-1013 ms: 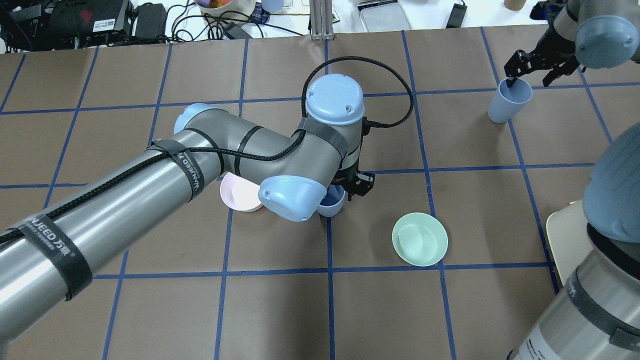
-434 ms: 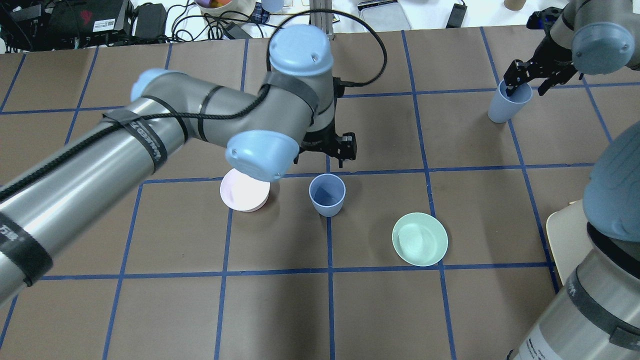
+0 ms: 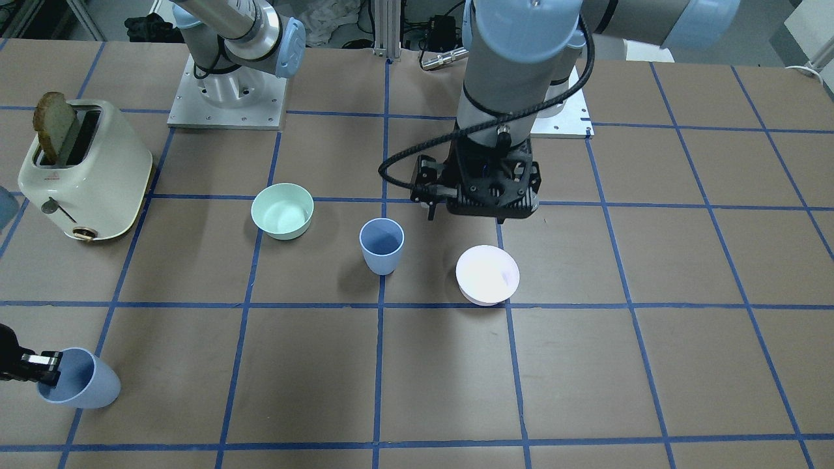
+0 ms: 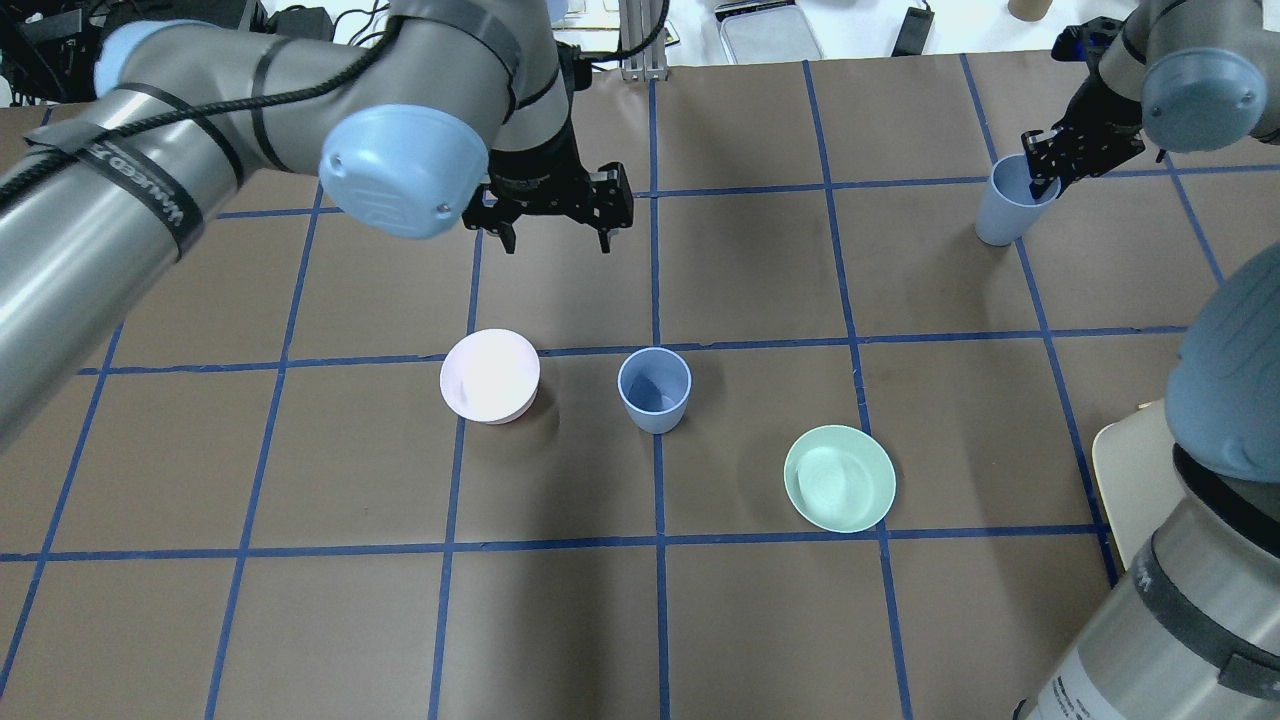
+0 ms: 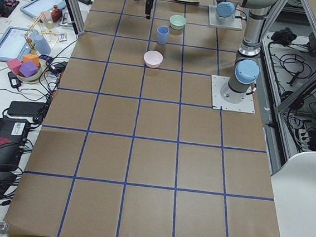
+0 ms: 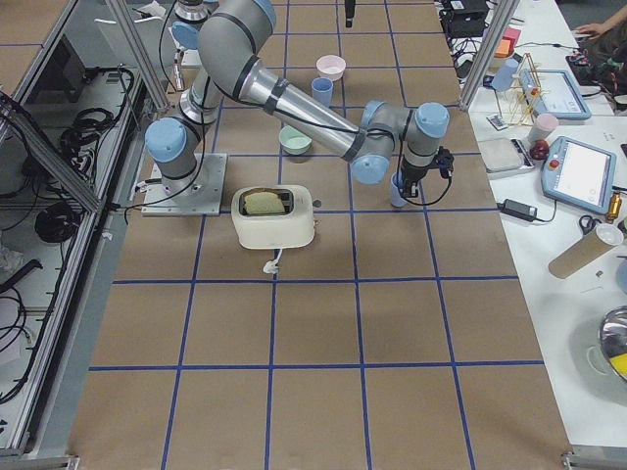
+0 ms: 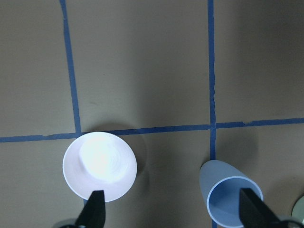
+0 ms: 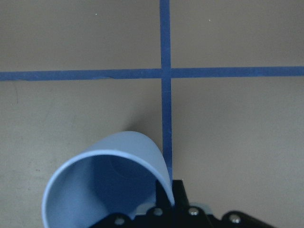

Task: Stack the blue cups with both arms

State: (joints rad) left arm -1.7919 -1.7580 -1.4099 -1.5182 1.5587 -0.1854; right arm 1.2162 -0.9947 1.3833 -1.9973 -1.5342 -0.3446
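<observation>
Here, the tilted blue cup (image 4: 1008, 210) is pinched by the right hand (image 4: 1043, 170). One finger reaches inside its mouth and the other sits outside, the two pressed together on the rim wall. The cup's base touches the counter (image 4: 760, 620).

The upright blue cup (image 4: 654, 390) stands free, well apart from the right hand. It is below the left hand (image 4: 553, 238) and on that hand's robot-ward side.

The counter is covered in brown sheeting marked into squares by blue tape lines. A pink-white bowl (image 4: 490, 376) rests just across a tape line from the upright blue cup. In the left wrist view the bowl shows by one of the left hand's fingertips (image 7: 95, 211) and the cup by the other. A mint-green bowl (image 4: 840, 478) lies past the cup on the side away from the bowl. A cream toaster (image 3: 85, 172) with a slice of bread in it stands robot-ward of the right hand. Beyond the counter's far edge are cables, trays and black electronics.

The left hand hangs above the counter with its fingers spread wide, holding and touching nothing.
</observation>
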